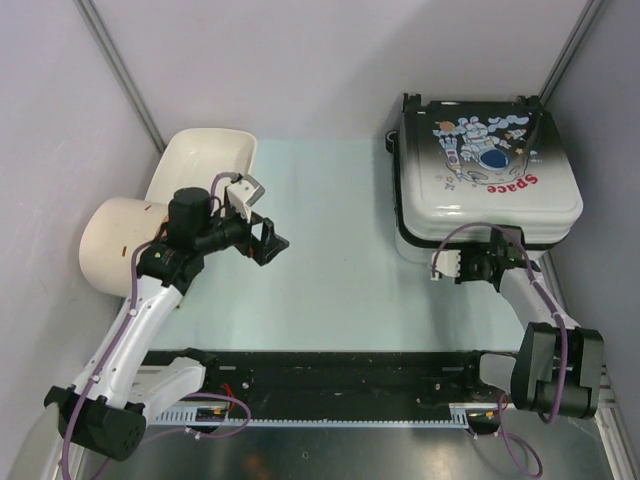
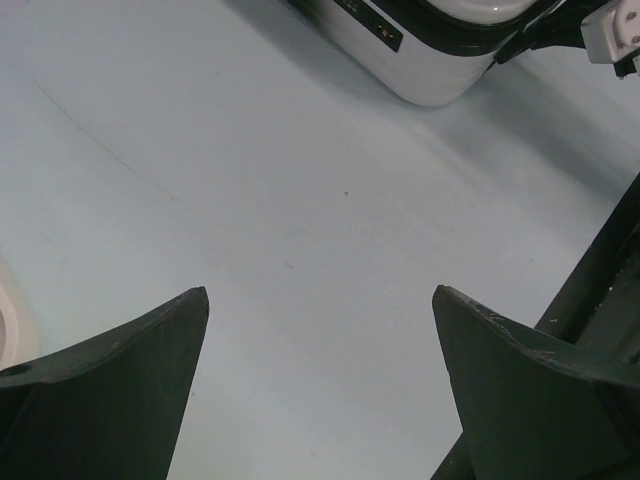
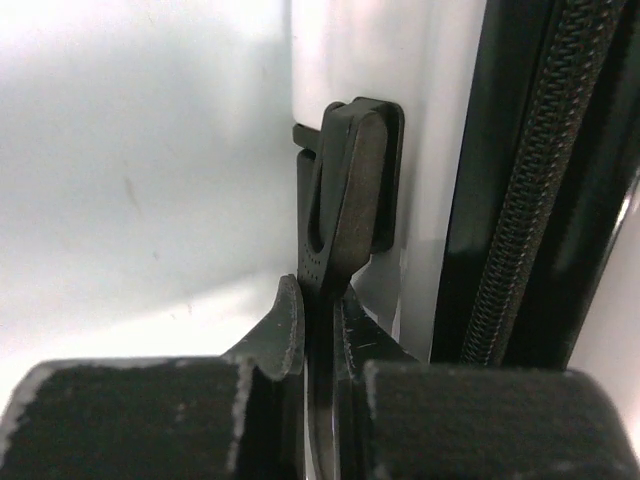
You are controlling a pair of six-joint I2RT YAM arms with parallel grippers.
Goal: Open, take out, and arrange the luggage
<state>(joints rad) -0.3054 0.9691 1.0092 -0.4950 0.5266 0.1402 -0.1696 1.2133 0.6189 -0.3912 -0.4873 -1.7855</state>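
You're on the opening step here: the luggage [image 1: 487, 165] lies shut, print up, on the counter [image 1: 330, 290]. Your right gripper [image 1: 470, 268] sits at the luggage's near edge, and only the right wrist view shows why. It's pinched narrow on the zipper pull [image 3: 348, 180], right beside the zip track [image 3: 535, 210]. Next I'd drag that pull along the track without losing the pinch. Left gripper [image 1: 268, 243] hangs wide apart, well left of the luggage, holding nothing.
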